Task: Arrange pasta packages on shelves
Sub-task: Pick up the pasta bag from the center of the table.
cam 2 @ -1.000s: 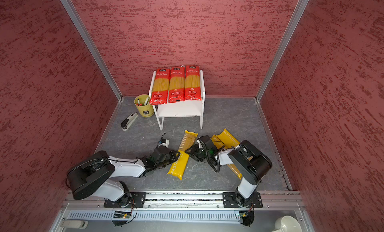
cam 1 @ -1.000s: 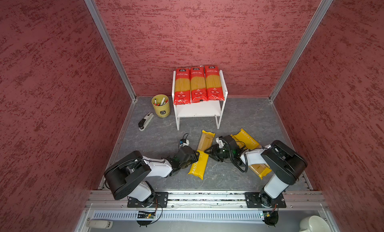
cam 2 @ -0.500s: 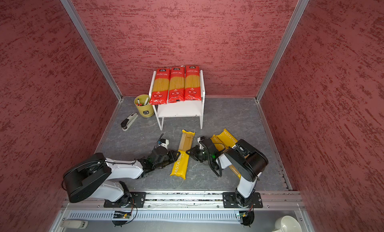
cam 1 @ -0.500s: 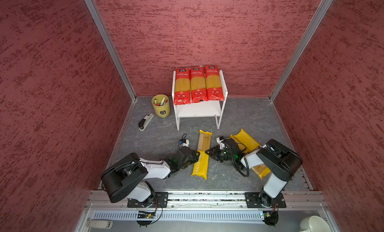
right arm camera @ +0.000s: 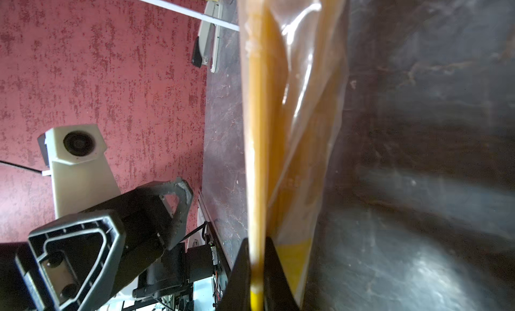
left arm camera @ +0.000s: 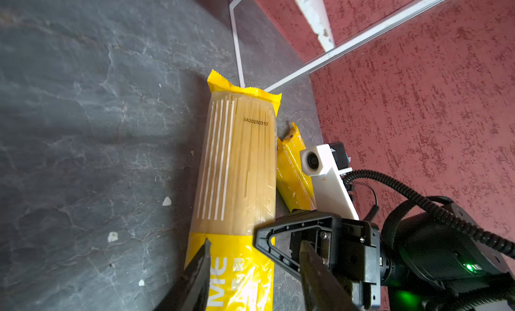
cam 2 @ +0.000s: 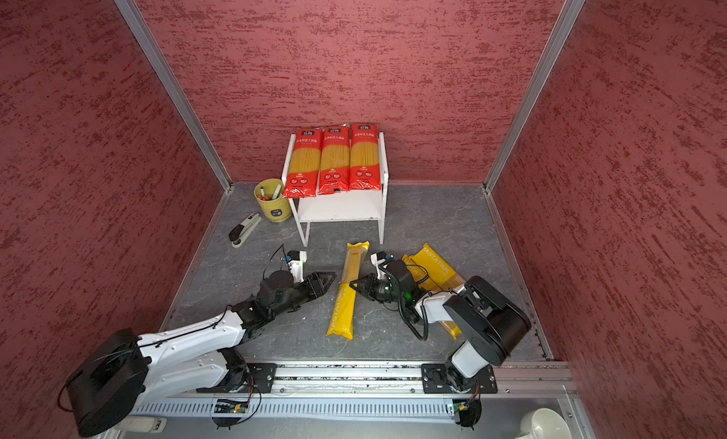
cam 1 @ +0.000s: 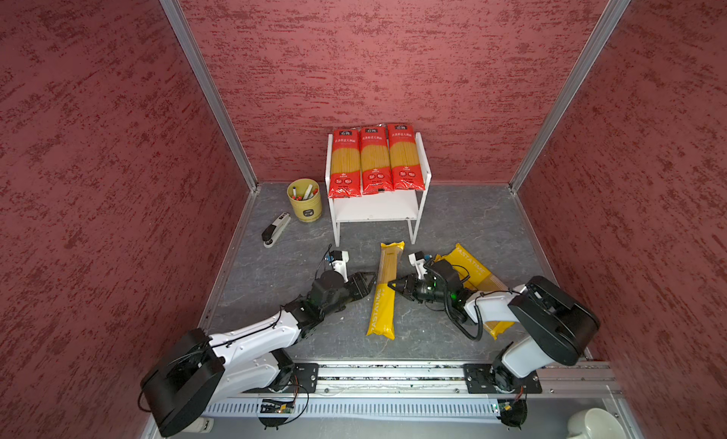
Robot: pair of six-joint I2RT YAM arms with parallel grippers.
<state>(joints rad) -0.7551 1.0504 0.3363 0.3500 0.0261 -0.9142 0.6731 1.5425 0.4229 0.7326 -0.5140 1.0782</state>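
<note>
1. The step in hand is judged to be the pick-up of a yellow package point(cam 1: 383, 291) bound for the rack point(cam 1: 420, 169). 3 red packages point(cam 1: 375, 161) are laid side by side on its top tier, and its lower shelf point(cam 1: 377, 210) is seen bare.
2. The yellow package is held tilted over the grey floor point(cam 1: 275, 268), just in front of the rack's legs. Its length is pointed roughly toward the rack, and it lies between the 2 grippers.
3. The right gripper point(right arm camera: 256, 248) is closed tight on one long edge of this package; in the right wrist view the edge is seen pinched between the jaws.
4. The left gripper point(left arm camera: 255, 241) is held partly parted at the opposite long edge. Nothing is clamped by it, and the bag is not touched.
5. Both arms are stretched low and forward over the floor, with the wrists nearly level and the fingertips aimed at each other across the package's middle. 2 other yellow packages point(cam 1: 468, 264) are partly covered by the right forearm.
6. A further lift is called for next. Because the bag is long and is pinched only at a thin edge, sagging or slipping is to be expected. A level carry is advised, followed by a slide onto the lower shelf between the side panels.
</note>
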